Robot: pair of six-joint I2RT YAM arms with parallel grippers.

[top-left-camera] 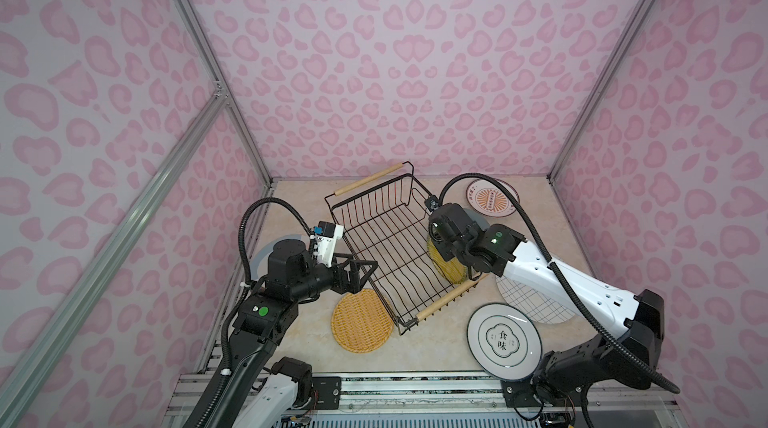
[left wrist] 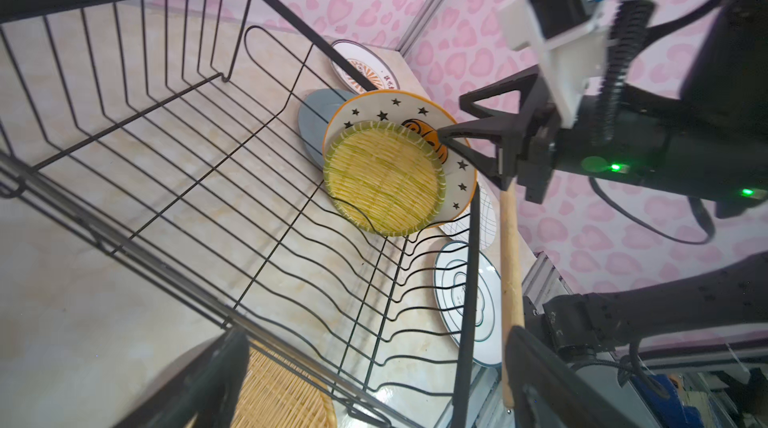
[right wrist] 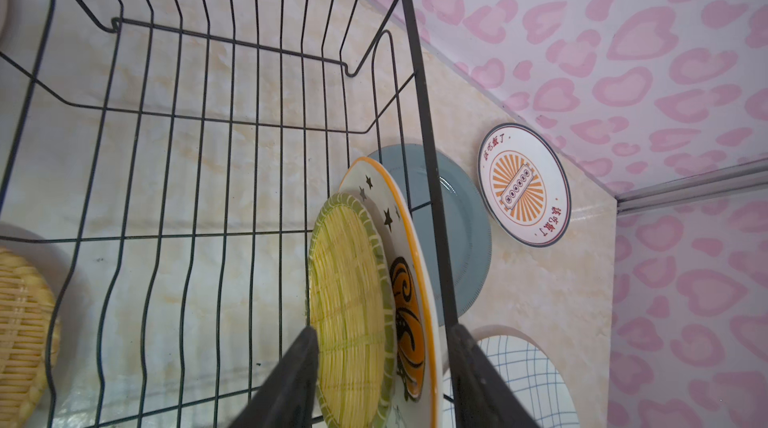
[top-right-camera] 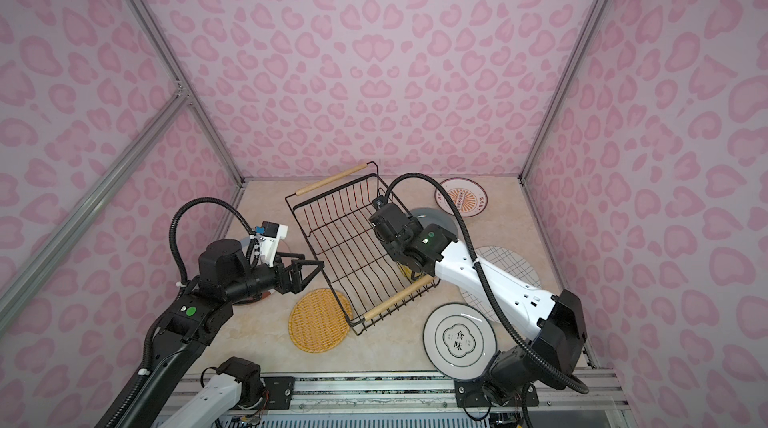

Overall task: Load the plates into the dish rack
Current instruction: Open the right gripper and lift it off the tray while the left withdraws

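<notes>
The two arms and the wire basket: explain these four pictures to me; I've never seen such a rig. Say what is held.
Two robot arms, left arm and right arm, work at a tabletop; each ends in two fingers. Two pictures look down from one camera head above; the other two come from cameras on the wrists. In the middle sits the dish rack. Inside, a green-edged woven plate and a star plate stand on edge by one wall. Around it lie a yellow woven plate, a character plate, a grid plate, a sunburst plate and a grey-blue plate. The right fingers straddle the standing plates, apart, apparently gripping nothing. The left fingers are wide open and empty.
</notes>
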